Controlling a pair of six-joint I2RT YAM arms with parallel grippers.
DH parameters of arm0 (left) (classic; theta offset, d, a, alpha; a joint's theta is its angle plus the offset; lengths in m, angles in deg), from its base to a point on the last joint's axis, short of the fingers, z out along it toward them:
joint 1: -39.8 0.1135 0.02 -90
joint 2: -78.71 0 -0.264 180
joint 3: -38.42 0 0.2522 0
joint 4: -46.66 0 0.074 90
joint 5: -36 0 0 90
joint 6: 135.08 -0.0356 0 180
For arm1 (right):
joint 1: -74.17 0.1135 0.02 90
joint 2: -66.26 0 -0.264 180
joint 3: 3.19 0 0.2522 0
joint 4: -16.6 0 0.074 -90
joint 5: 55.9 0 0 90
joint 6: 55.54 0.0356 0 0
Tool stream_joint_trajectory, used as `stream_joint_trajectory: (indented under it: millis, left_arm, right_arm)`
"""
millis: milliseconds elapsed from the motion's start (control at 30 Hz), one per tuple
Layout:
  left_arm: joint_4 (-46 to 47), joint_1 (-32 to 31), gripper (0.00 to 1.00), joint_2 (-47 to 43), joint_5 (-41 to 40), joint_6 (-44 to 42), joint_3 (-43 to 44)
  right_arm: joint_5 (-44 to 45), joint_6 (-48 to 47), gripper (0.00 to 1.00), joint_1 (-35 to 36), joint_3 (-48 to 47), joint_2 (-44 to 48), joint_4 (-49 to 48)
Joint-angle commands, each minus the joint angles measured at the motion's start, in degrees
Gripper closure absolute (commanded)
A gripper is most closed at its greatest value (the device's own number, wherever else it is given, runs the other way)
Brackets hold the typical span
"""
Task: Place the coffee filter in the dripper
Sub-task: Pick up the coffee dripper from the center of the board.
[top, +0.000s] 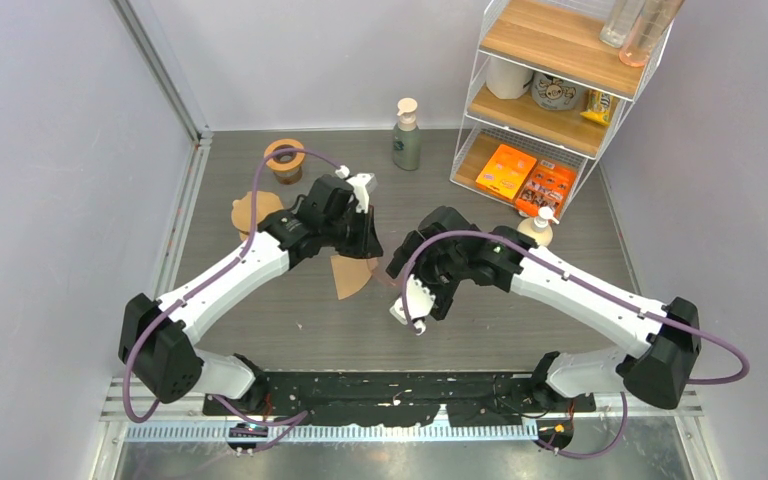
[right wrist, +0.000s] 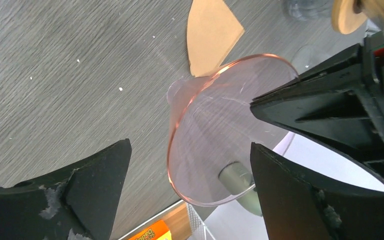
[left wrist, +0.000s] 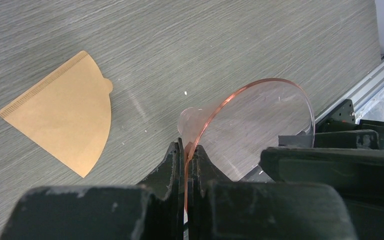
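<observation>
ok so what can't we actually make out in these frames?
Left wrist: dripper rim's near part, behind the left gripper shut on it.
Right wrist: whether the open right gripper touches the dripper; filter cut by top edge.
Top external: dripper nearly invisible between the wrists; shelf labels too small.

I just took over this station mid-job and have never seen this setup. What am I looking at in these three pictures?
Two robot arms are bolted at the near edge of a table. One picture looks down from above; the other two come from a camera on each wrist. The left gripper is pinched shut on the rim of a clear pink dripper. The right gripper is open, a finger on either side of that dripper. The brown paper filter lies flat on the table, not yet in the dripper.
</observation>
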Motion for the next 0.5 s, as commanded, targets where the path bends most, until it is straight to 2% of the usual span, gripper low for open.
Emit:
stream_joint_trajectory:
  millis: [0, 133, 233, 367, 467]
  left_arm:
    - [1.4, -0.2, 1.00, -2.5, -0.9, -0.7, 1.5]
    - [0.6, -0.2, 1.00, -2.6, -3.3, -1.4, 2.5]
    - [-2.0, -0.1, 1.00, -3.1, -8.1, -2.5, 4.4]
    - [-2.7, 1.7, 1.00, -4.9, -10.4, -3.9, 6.5]
    - [-2.5, 4.4, 1.00, -5.7, -11.1, -4.9, 8.2]
  right_arm:
    - [-2.3, -0.3, 0.05, 0.1, 0.1, 3.0, -2.4]
    - [-3.6, 0.9, 0.05, 0.0, 1.7, 6.1, -5.4]
    - [-3.9, 4.1, 0.05, -0.1, 3.5, 9.1, -11.7]
    - [-7.5, 19.0, 0.05, -3.0, 3.7, 13.0, -22.5]
    - [-9.5, 35.4, 0.05, -8.4, 6.7, 16.5, -33.9]
